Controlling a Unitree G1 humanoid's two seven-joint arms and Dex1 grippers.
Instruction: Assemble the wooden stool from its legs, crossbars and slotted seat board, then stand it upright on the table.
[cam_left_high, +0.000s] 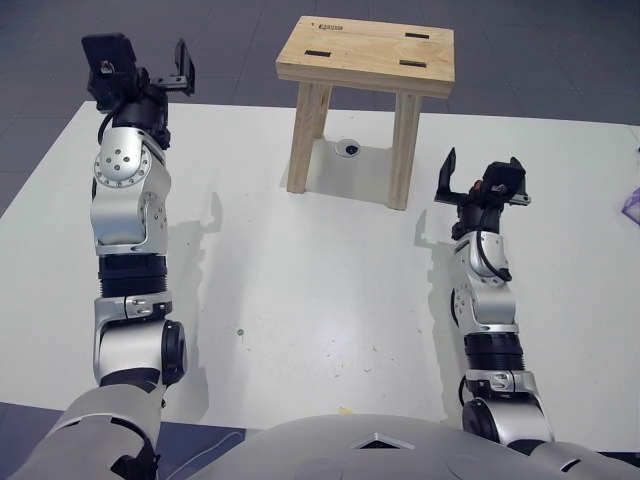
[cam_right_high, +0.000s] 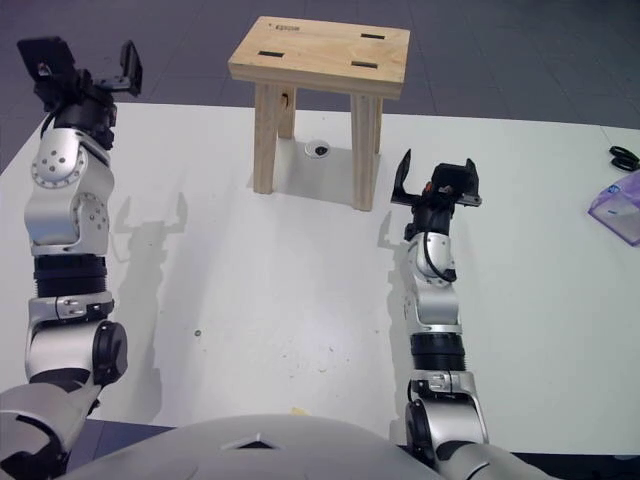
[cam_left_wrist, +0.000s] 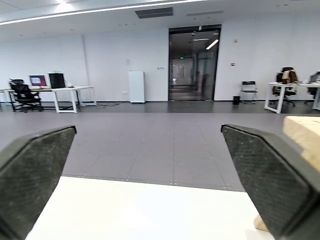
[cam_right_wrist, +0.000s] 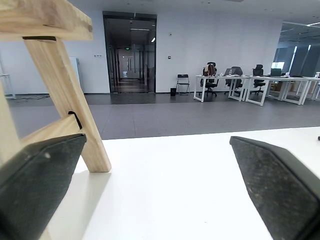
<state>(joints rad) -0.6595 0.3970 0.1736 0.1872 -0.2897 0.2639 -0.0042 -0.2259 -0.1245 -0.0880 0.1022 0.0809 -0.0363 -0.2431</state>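
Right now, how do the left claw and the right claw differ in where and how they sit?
The left claw is held up over the far left edge of the table, well clear of the wooden stool; the right claw is lower, close beside the stool's right-hand leg. The left claw points at open floor past the table; the right claw points out past the table too. Both are open and empty.

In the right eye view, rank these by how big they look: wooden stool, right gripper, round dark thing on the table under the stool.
1. wooden stool
2. right gripper (nearer the camera, so flattered)
3. round dark thing, clearly smallest
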